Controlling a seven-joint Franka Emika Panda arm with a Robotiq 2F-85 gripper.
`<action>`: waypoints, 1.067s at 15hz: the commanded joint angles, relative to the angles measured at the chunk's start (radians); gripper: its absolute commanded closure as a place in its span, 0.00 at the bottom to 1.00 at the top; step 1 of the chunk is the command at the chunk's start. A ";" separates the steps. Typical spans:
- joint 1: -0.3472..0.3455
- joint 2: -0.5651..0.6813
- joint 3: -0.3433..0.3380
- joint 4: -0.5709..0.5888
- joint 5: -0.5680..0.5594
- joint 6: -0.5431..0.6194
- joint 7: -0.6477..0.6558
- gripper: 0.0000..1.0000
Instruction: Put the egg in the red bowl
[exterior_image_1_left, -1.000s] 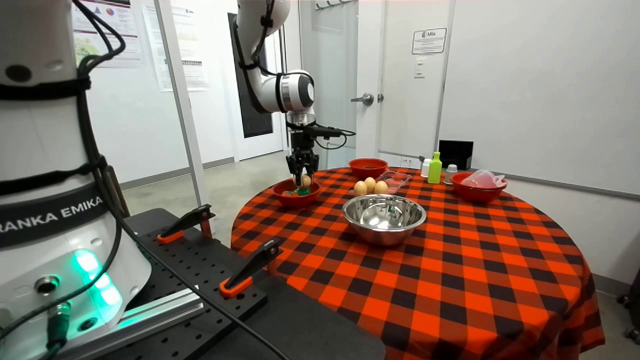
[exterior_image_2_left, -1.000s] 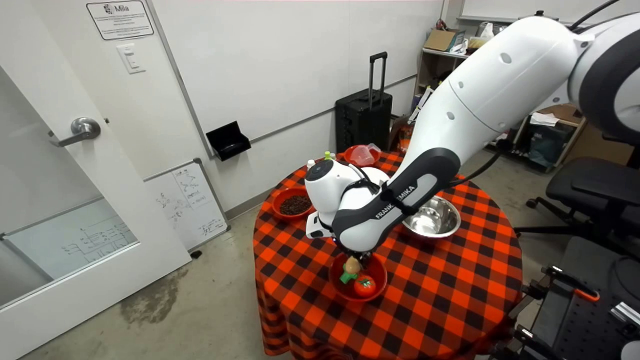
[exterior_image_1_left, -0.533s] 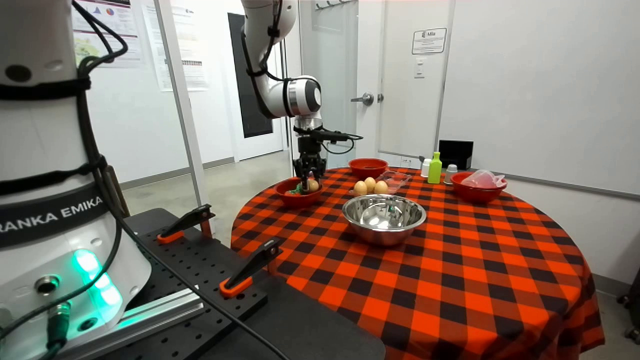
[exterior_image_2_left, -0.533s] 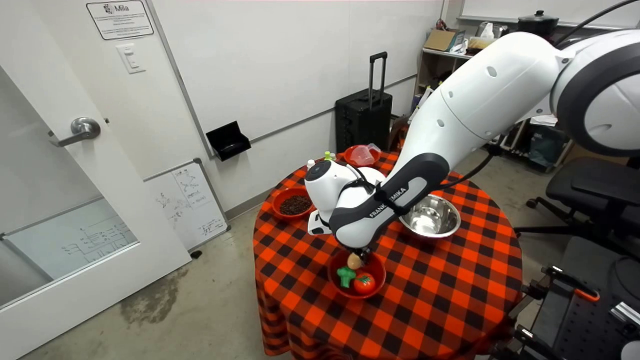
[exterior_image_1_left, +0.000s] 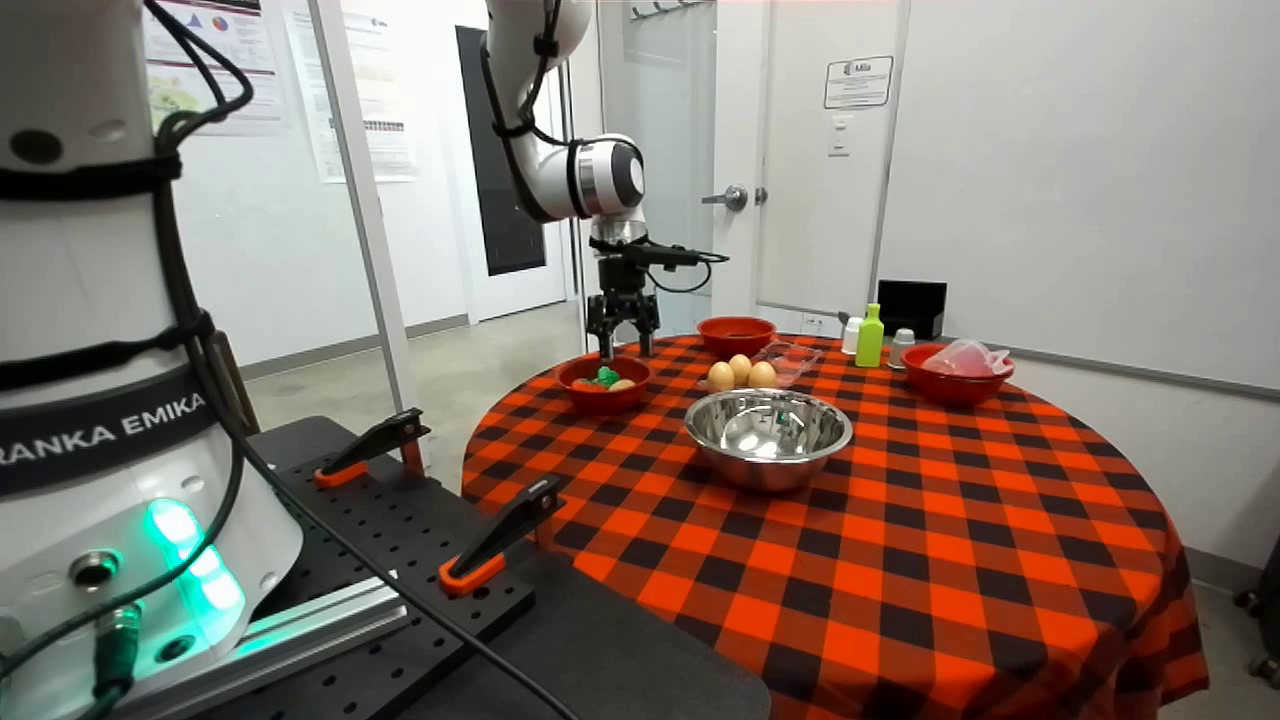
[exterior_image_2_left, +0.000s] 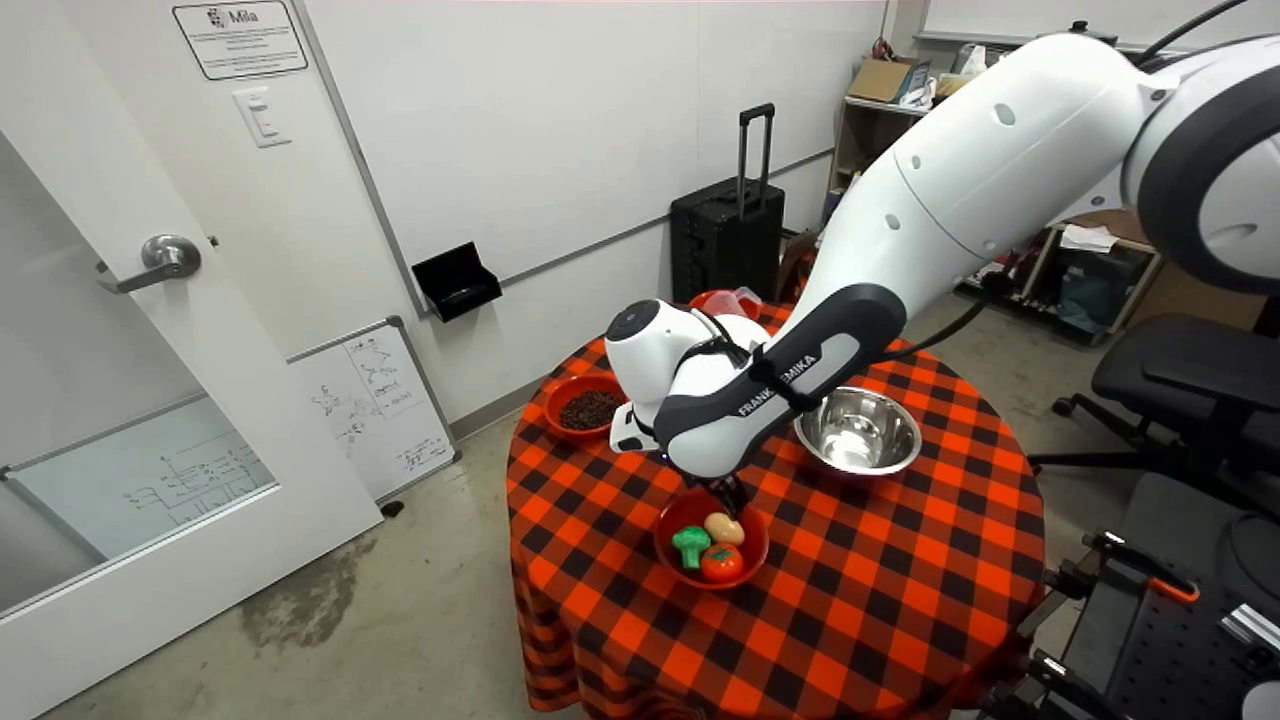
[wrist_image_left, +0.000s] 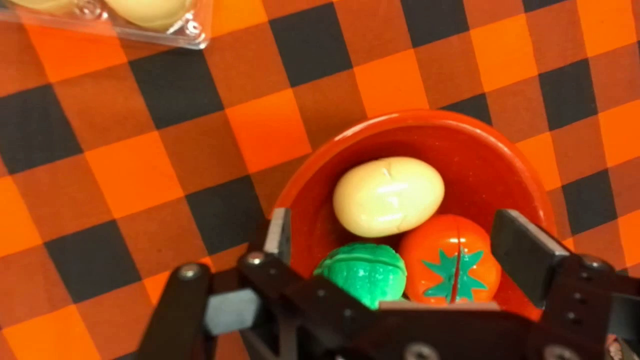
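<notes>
The pale egg (wrist_image_left: 389, 196) lies on its side inside the red bowl (wrist_image_left: 480, 170), near a green broccoli (wrist_image_left: 367, 270) and against a tomato (wrist_image_left: 452, 260). In both exterior views the egg (exterior_image_2_left: 724, 529) rests low in the same bowl (exterior_image_1_left: 604, 402). My gripper (exterior_image_1_left: 627, 350) hangs just above that bowl, its fingers spread wide and nothing held between them. Seen from the wrist, the gripper (wrist_image_left: 392, 220) spans most of the bowl's width. Its lower parts cover the near side of the bowl there.
A steel bowl (exterior_image_1_left: 768, 440) stands nearby on the checkered cloth. Three more eggs (exterior_image_1_left: 740, 370) sit by a clear carton (exterior_image_1_left: 795, 362). Beyond are a bowl of brown bits (exterior_image_2_left: 590, 410), a green bottle (exterior_image_1_left: 869, 335) and a red bowl with clear plastic (exterior_image_1_left: 955, 385).
A second ago the egg was held in the gripper above the bowl. It went down into the bowl, the fingers let go and opened, and the gripper has risen slightly.
</notes>
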 joint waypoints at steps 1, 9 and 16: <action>-0.008 -0.120 0.001 -0.083 -0.027 -0.038 0.017 0.00; -0.078 -0.455 -0.006 -0.352 0.007 -0.168 0.049 0.00; -0.128 -0.561 -0.003 -0.413 0.053 -0.216 0.067 0.00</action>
